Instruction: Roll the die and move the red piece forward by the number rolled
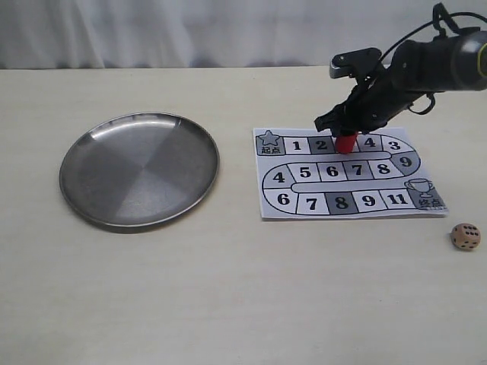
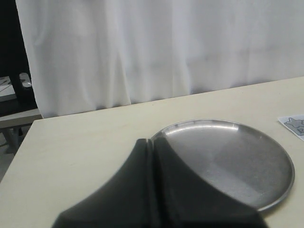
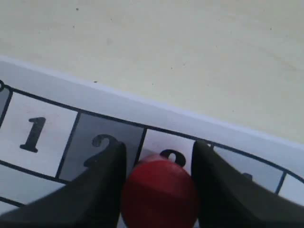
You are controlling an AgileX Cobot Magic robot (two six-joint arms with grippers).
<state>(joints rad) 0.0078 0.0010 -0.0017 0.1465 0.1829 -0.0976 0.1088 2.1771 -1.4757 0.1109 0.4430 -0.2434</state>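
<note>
The red piece [image 1: 347,142] [image 3: 159,192] stands on the paper game board [image 1: 304,204] at the square after 2 in the top row. My right gripper [image 1: 345,129] [image 3: 159,156] reaches down over it from the right. Its two fingers press against the piece's sides, so it is shut on the piece. The pale die [image 1: 466,236] lies on the table past the board's lower right corner, apart from both grippers. My left gripper [image 2: 152,142] is shut with nothing in it, high above the table and well short of the plate, and does not show in the exterior view.
A round steel plate [image 1: 139,169] [image 2: 228,156] lies on the left half of the beige table. A white curtain hangs along the far edge. The board's corner [image 2: 294,124] shows in the left wrist view.
</note>
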